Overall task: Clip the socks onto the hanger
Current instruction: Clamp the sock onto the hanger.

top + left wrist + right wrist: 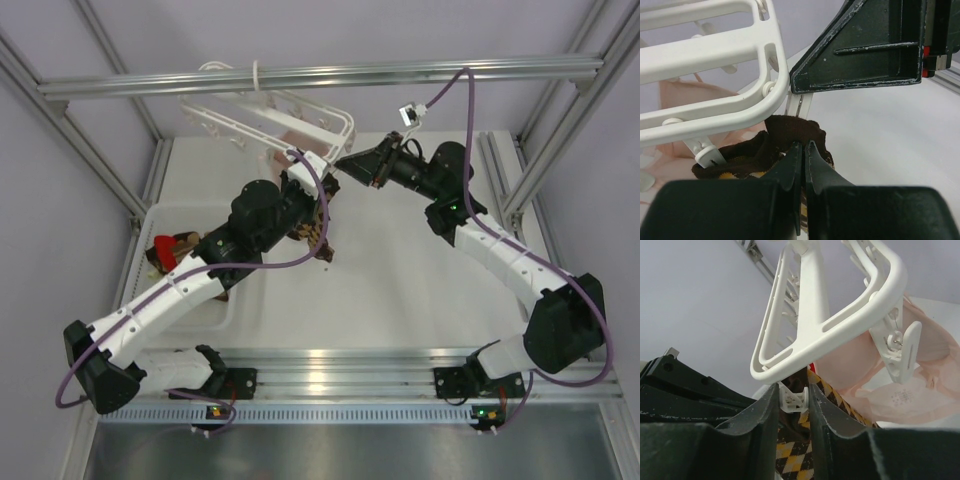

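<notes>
pinching the dark cuff of the sock [790, 131], my left claw [803, 150] is shut tight on it, just under a corner of the hanger [715, 50]. my right claw [792, 388] stands narrow, nipping the clip [792, 399] there. the sock is soft, light and limp, so i judge the cuff edge the best hold; the hanger may swing.

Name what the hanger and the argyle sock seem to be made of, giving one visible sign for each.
The hanger looks like white moulded plastic with a slight gloss: smooth rounded rails catch soft highlights. The sock seems to be knitted fabric, matt: brown and orange diamonds, limp folds.
</notes>
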You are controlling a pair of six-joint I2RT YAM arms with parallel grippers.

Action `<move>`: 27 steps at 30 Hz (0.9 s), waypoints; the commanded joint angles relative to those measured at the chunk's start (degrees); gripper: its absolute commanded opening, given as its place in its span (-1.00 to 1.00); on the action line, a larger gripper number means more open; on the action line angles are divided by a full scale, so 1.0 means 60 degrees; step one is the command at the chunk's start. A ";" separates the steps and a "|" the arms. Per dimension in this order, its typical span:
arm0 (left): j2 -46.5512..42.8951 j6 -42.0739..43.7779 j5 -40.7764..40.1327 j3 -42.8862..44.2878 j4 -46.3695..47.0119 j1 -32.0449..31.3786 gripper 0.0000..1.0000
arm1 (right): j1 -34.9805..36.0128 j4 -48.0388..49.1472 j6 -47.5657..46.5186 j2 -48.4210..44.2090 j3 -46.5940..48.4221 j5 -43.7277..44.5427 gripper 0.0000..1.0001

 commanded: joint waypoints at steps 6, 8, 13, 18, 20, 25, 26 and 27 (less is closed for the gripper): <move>-0.0220 0.0381 0.0068 0.0057 0.0859 -0.0035 -1.00 | 0.0213 -0.0054 0.0027 -0.0153 0.0265 -0.0421 -0.25; -0.0250 0.0439 0.0039 0.0028 0.0830 -0.0021 -1.00 | 0.0184 -0.0054 0.0086 -0.0153 0.0294 -0.0435 -0.18; -0.0323 0.0572 -0.0035 -0.0133 0.0786 -0.0021 -1.00 | 0.0111 -0.0084 0.0145 -0.0168 0.0324 -0.0450 0.00; -0.0425 0.0732 -0.0079 -0.0192 0.0626 -0.0021 -1.00 | 0.0023 -0.0201 0.0174 -0.0256 0.0309 -0.0450 0.36; -0.0484 0.0747 -0.0137 -0.0221 0.0625 -0.0020 -1.00 | 0.0008 -0.0215 0.0174 -0.0329 0.0295 -0.0464 0.62; -0.0776 0.0850 -0.0196 -0.0426 -0.0033 -0.0006 -1.00 | -0.0182 -0.0406 0.0072 -0.0621 0.0192 -0.0728 0.79; -0.0922 0.0879 -0.0153 -0.0455 -0.0150 0.0009 -1.00 | -0.0212 -0.0420 0.0028 -0.0709 0.0076 -0.0801 0.81; -0.1010 0.0937 -0.0138 -0.0499 -0.0267 0.0023 -1.00 | -0.0284 -0.0435 -0.0074 -0.0782 -0.0012 -0.0816 0.82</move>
